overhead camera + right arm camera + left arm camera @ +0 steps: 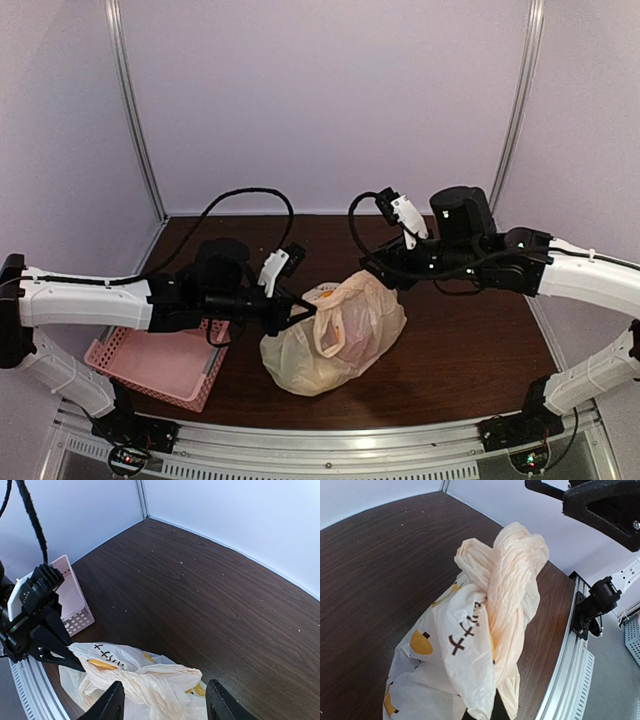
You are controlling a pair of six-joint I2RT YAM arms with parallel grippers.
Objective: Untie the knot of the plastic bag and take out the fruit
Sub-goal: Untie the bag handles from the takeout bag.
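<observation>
Bag (pixel 335 338) sits mid-table (pixel 470 330), closer to the front rail (pixel 330 438) than to the back wall (pixel 330 100). Bare wood shows behind it up to the wall and to its R. On its L the room is tighter: the pink basket (pixel 150 368) is near, at the front-L corner by the rail, with the L arm lying across part of it. In L wrist view the bag's far side is close to the rail edge.

Knot (pixel 512 577) is a twisted tail of the same thin plastic. It stands roughly upright on top of the bag, leaning slightly, w/ a bunched lobe on each side at the top.

L gripper (pixel 302 318) comes in low from the L and its fingers are pressed together on a fold of bag plastic at the bag's L side. Only a dark sliver of finger (pixel 495 709) shows under the plastic in its own cam.

R gripper (pixel 165 684) has its fingers spread wide, one on each side of the twisted plastic, just above it. L wrist view shows a gap between it and the knot top, so it's apart, not touching.

Containers: the bag is tied shut and bulging, w/ yellow-orange and dark print marks on the skin. Fruit can't be made out. Top view gives only a faint reddish tint through the plastic. For the basket I see perforated walls and a pink floor; the part under the arm is hidden.
</observation>
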